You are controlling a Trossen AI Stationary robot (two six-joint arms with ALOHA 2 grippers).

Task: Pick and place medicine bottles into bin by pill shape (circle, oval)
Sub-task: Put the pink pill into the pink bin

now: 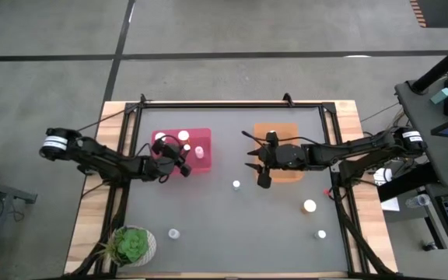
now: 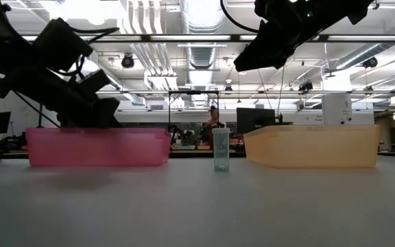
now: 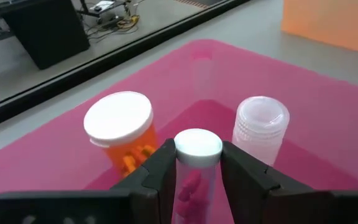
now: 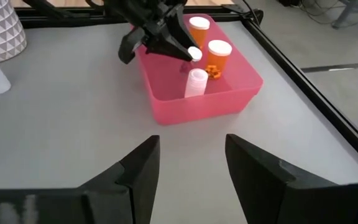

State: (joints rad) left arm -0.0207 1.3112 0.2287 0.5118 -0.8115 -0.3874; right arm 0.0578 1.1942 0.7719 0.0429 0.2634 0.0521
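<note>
no writing can be read on any bottle or tray. the grey table top [image 1: 232, 225] has a wooden border and stands in an open workshop with ceiling ducts and monitors behind.

the left gripper [image 3: 194, 165] hovers over the pink bin [image 1: 201, 168], its fingers pinching a narrow white-capped bottle [image 3: 197, 149] upright between them. beside it in the bin stand an orange bottle [image 3: 119, 127] and a pale bottle [image 3: 260, 127].

the right gripper [image 4: 188, 158] hangs by the orange bin [image 1: 286, 131], fingers spread with nothing between. more bottles stand on the table, one [image 1: 236, 185] just beside it.
</note>
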